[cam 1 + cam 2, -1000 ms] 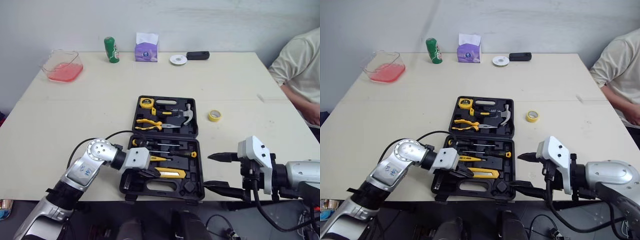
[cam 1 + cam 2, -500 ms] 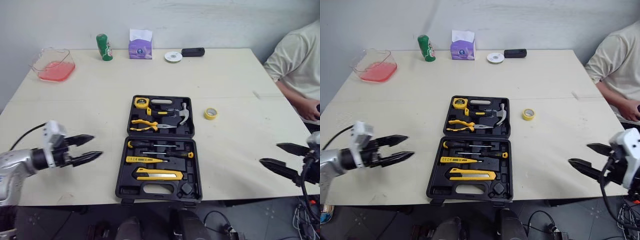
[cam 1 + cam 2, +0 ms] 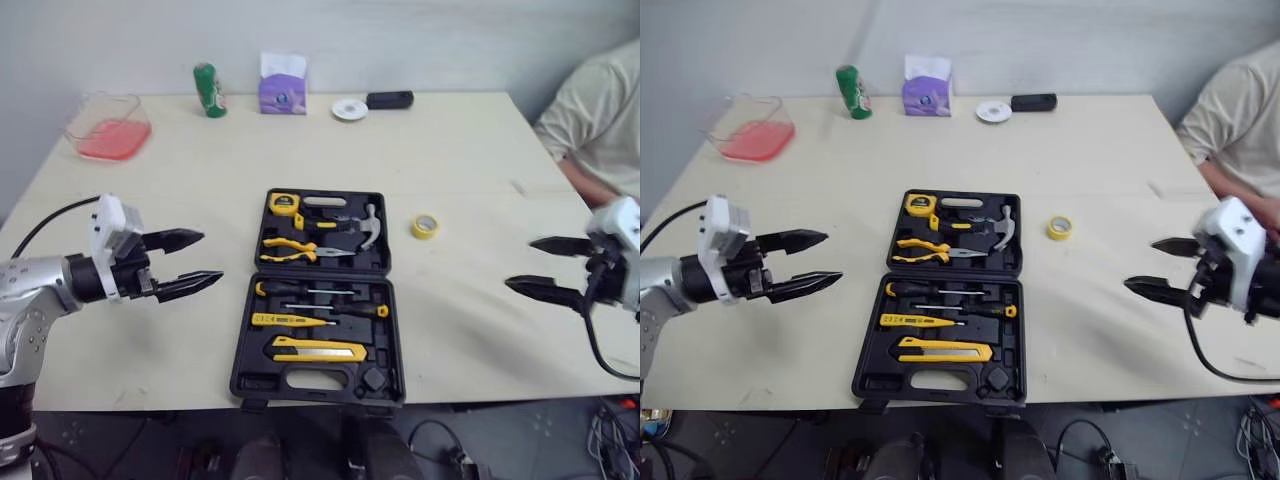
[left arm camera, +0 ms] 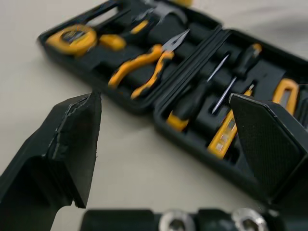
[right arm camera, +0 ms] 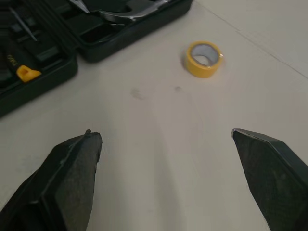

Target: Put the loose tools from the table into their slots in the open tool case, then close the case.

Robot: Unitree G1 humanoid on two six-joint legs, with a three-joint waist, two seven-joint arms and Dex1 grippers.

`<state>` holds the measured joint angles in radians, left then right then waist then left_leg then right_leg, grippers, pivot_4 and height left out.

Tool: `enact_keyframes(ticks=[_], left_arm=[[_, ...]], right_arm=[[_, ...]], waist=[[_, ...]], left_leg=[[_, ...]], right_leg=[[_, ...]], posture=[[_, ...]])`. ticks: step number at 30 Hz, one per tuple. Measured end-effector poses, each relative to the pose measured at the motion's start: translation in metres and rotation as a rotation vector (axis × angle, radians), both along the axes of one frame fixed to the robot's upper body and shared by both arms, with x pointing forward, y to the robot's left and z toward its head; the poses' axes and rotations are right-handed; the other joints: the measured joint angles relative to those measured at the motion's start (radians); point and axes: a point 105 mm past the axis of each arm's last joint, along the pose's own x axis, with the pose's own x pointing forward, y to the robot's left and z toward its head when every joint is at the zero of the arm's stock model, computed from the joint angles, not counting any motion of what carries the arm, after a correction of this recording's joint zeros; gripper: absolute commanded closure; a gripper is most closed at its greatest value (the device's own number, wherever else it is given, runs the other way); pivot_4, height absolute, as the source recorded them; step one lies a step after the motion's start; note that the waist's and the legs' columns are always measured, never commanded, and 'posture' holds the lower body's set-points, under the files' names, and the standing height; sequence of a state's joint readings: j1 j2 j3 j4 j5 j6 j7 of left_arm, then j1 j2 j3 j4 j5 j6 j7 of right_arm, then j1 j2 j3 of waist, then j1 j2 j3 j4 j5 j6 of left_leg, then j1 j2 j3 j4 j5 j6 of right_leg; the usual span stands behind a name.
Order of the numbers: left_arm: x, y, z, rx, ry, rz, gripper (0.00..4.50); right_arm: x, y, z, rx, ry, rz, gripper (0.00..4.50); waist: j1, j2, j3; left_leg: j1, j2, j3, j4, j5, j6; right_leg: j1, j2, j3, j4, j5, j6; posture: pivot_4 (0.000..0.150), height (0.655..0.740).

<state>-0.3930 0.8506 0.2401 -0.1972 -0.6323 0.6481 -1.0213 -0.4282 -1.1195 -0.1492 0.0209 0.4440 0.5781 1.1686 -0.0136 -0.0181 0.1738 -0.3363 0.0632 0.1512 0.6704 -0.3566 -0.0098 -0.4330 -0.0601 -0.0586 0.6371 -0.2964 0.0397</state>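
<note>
The black tool case (image 3: 250, 381) lies open at the table's middle. Its far half holds a tape measure (image 3: 285, 205), pliers (image 3: 295, 248) and a hammer (image 3: 370, 225). Its near half holds screwdrivers (image 3: 320, 290) and a yellow utility knife (image 3: 320, 349). A yellow tape roll (image 3: 427, 226) lies loose on the table to the right of the case, also seen from the right wrist (image 5: 204, 58). My left gripper (image 3: 212, 255) hovers open and empty to the left of the case. My right gripper (image 3: 518, 263) hovers open and empty further right than the roll.
Along the far edge stand a clear container of red liquid (image 3: 105, 127), a green can (image 3: 207, 90), a purple tissue box (image 3: 283, 84), a white disc (image 3: 349, 109) and a black device (image 3: 390, 99). A person (image 3: 600, 110) sits at the right side.
My left gripper has left the case's near half, opened, and swung out to the left. My right gripper has drawn away to the right. The camera has shifted too.
</note>
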Motion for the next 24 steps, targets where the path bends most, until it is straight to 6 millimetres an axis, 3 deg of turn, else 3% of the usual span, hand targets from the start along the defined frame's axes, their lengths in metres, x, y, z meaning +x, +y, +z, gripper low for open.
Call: enact_keyframes(ticks=[1, 3, 9, 13, 24], left_arm=[[-0.001, -0.026, 0.010, -0.006, -0.034, -0.099, 0.04], [-0.006, -0.053, 0.023, -0.007, -0.075, -0.207, 0.04], [0.000, -0.079, 0.032, -0.040, -0.092, -0.278, 0.04], [0.002, -0.081, 0.027, -0.033, -0.080, -0.274, 0.04], [0.005, -0.079, 0.021, -0.023, -0.091, -0.238, 0.04]], right_arm=[[0.015, 0.017, 0.008, -0.036, -0.016, 0.063, 0.00], [0.031, 0.036, 0.011, -0.088, -0.007, 0.130, 0.00], [0.079, 0.056, -0.019, -0.220, 0.105, 0.132, 0.00], [0.095, 0.062, -0.033, -0.296, 0.127, 0.133, 0.00], [0.115, 0.088, -0.036, -0.334, 0.106, 0.176, 0.00]], waist=[[-0.011, 0.000, 0.004], [-0.017, 0.000, 0.004], [-0.021, 0.000, 0.005], [-0.021, 0.001, 0.005], [-0.023, 0.001, 0.005]], left_leg=[[-0.002, -0.001, 0.001, 0.001, 0.002, 0.001], [-0.002, 0.000, 0.001, -0.001, 0.003, -0.002], [-0.011, 0.002, 0.005, 0.003, 0.004, -0.003], [-0.022, 0.000, 0.005, 0.013, 0.004, -0.003], [-0.021, 0.000, 0.005, 0.014, 0.005, -0.002]], right_leg=[[-0.002, 0.000, 0.002, 0.000, 0.002, 0.001], [-0.003, 0.001, 0.003, 0.000, 0.001, 0.001], [-0.017, 0.003, 0.006, 0.007, 0.000, -0.001], [-0.028, 0.001, 0.007, 0.016, 0.000, -0.001], [-0.028, 0.000, 0.008, 0.022, 0.000, -0.001]], posture=[[0.150, 0.7400], [0.150, 0.7400], [0.150, 0.7400], [0.150, 0.7400], [0.150, 0.7400]])
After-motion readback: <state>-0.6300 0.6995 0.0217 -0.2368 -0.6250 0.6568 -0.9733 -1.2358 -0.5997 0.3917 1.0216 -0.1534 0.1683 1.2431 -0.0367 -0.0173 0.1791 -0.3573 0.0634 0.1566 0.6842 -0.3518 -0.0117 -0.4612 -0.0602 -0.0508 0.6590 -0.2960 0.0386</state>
